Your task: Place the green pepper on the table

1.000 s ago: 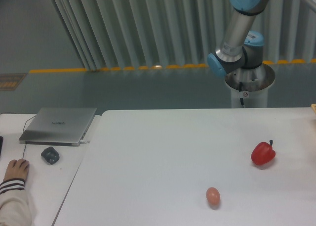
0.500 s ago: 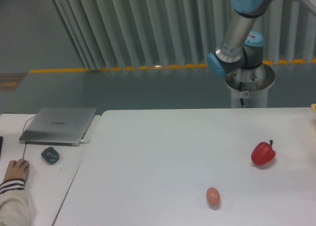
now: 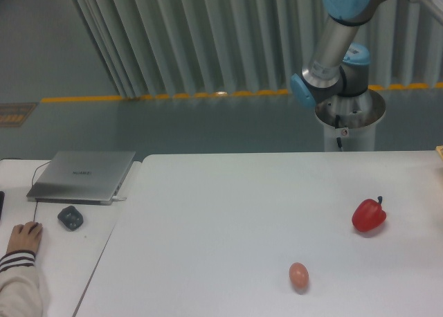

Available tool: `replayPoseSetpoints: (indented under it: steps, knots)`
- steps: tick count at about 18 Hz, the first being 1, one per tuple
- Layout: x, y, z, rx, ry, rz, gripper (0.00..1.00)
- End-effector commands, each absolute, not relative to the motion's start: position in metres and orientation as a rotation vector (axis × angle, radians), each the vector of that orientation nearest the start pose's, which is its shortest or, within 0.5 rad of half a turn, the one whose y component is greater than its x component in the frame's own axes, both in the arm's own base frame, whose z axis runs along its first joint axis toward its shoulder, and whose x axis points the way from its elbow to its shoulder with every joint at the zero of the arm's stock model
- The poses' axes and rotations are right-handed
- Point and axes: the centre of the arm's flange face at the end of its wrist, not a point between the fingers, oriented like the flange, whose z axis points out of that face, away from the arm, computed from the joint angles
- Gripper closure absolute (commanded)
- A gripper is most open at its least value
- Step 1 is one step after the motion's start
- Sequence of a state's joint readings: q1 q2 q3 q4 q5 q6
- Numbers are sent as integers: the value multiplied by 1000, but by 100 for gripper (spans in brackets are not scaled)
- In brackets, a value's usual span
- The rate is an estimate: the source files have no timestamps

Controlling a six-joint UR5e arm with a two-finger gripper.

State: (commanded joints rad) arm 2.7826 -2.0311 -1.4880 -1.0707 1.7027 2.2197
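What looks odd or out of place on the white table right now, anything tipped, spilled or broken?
Nothing looks spilled or damaged. The red pepper and the egg lie apart on the table, both intact. The one oddity: no green pepper is in view, and the gripper is out of frame.

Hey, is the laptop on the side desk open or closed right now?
Closed. The laptop lies flat on the small desk, its grey lid down with no screen or keyboard showing; a mouse sits just in front of it.
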Motion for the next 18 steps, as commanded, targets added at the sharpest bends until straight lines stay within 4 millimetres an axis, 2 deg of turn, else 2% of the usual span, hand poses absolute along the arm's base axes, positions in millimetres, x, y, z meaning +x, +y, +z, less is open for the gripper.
replayPoseSetpoints:
  steps: [3, 9, 13, 18]
  knots:
    - [-582, 340, 344, -2894, 1560, 245, 72]
    - [-575, 344, 388, -2899, 1525, 365, 72]
    - [-550, 375, 396, -2917, 1450, 400, 72]
    - [-501, 428, 401, -2947, 1312, 415, 72]
